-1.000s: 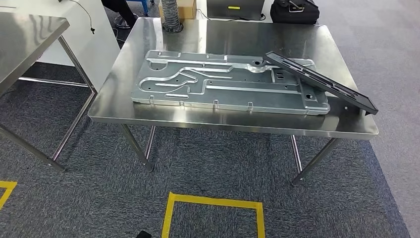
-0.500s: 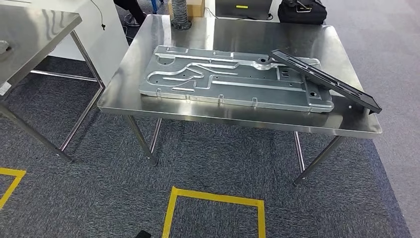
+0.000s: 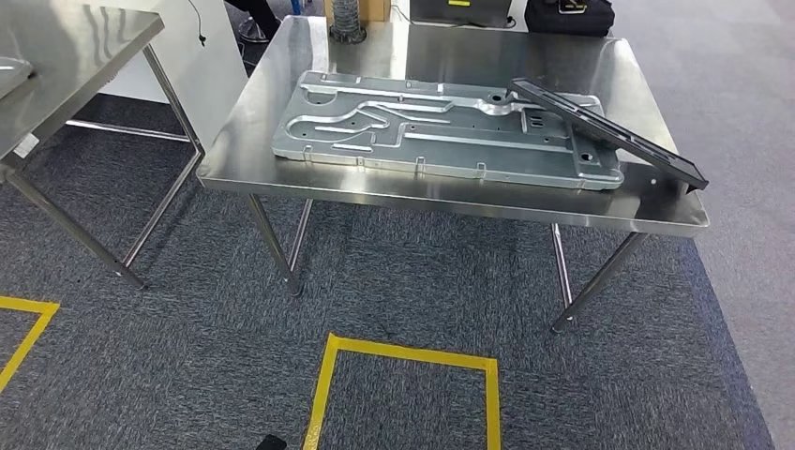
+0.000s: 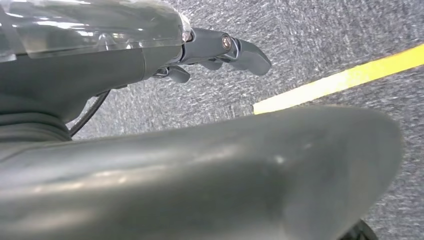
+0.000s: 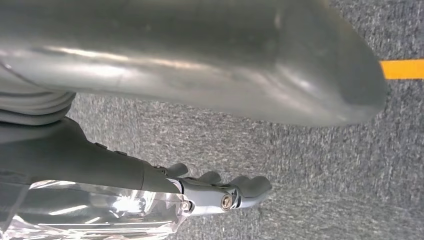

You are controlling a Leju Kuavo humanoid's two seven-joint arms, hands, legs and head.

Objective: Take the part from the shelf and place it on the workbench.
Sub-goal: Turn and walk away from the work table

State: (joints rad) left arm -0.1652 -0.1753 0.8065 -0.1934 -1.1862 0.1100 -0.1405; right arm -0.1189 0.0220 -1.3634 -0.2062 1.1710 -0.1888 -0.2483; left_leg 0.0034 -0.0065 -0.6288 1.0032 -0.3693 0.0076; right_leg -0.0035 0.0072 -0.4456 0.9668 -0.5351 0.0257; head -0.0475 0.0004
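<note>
Both robot hands hang over grey carpet, holding nothing.

The left robot hand (image 4: 220, 50) and the right robot hand (image 5: 220, 192) each extend loosely curled fingers above the carpet, near yellow floor tape (image 4: 340, 80). Ahead, the stainless-steel desk (image 3: 450, 202) carries a large flat stamped silver metal plate (image 3: 441, 131). The long black rectangular frame part (image 3: 609, 131) lies tilted, propped across the plate's right end, its lower end near the desk's right edge.

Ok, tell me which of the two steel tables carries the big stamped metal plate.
The middle table: the stamped plate lies on it, a black frame leaning across it.
</note>
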